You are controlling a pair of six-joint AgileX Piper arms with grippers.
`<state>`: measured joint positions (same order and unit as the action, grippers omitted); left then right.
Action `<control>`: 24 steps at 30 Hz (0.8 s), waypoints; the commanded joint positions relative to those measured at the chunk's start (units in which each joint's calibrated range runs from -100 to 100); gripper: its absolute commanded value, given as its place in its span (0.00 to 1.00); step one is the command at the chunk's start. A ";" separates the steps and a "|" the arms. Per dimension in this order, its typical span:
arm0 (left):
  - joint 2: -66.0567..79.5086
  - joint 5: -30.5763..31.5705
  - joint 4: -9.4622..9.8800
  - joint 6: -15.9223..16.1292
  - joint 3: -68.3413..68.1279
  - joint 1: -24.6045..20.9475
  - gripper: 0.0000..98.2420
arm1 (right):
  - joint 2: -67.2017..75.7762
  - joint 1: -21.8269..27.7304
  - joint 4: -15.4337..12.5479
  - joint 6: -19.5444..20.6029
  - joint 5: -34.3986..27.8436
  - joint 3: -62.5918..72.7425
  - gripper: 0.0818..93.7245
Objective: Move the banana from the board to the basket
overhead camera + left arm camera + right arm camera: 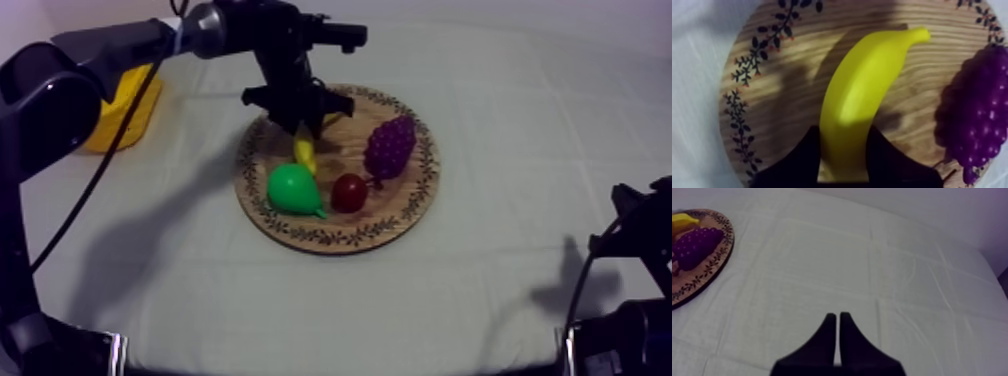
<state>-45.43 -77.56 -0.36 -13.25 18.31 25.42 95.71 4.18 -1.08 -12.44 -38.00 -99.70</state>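
Fingers (797, 160) of my left gripper (844, 129) are clamped on the banana (864, 85), one black finger pressed to each side of its middle, no gap that I can see. That's the left wrist view. The banana curves away from the fingers across the bare wood of the board (787, 100). Grapes (982, 110) sit just beside it, not touching it. On its other side the leafy rim pattern runs round, with the cloth (692, 100) beyond.

Over to the top view. My left arm (120, 45) reaches in from the far left, and the left gripper (298, 125) is down at the far part of the board (340, 240), around the banana's middle. The banana's near end is on the board, between the gripper and the pear (292, 188). The small red fruit (349, 192) is just right of the pear, and the grapes (390, 147) are farther right. The yellow basket (125, 110) stands at the far left of the table, well apart from the board and partly behind the arm. My right arm (650, 225) sits at the near right.

Right wrist view now. The right gripper (838, 317) has its fingers (822, 343) lying together in a narrow wedge, holding nothing, over bare cloth (872, 263). Well off to the left I see the board (707, 283) with the grapes (694, 248) and a bit of the banana (684, 222) on it.
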 commanded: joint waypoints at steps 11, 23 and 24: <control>17.35 -6.84 4.28 -1.72 2.69 -1.59 0.27 | 0.04 0.03 -0.02 0.01 0.01 0.03 0.01; 34.89 -7.70 9.19 3.77 -1.63 -11.29 0.29 | 0.04 0.03 -0.02 0.01 0.01 0.03 0.01; 35.71 -7.15 9.54 4.20 -2.82 -12.26 0.29 | 0.04 0.03 -0.02 0.01 0.01 0.03 0.01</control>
<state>-11.43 -85.31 8.94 -10.14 16.84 15.27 95.71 4.18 -1.08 -12.42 -37.91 -99.70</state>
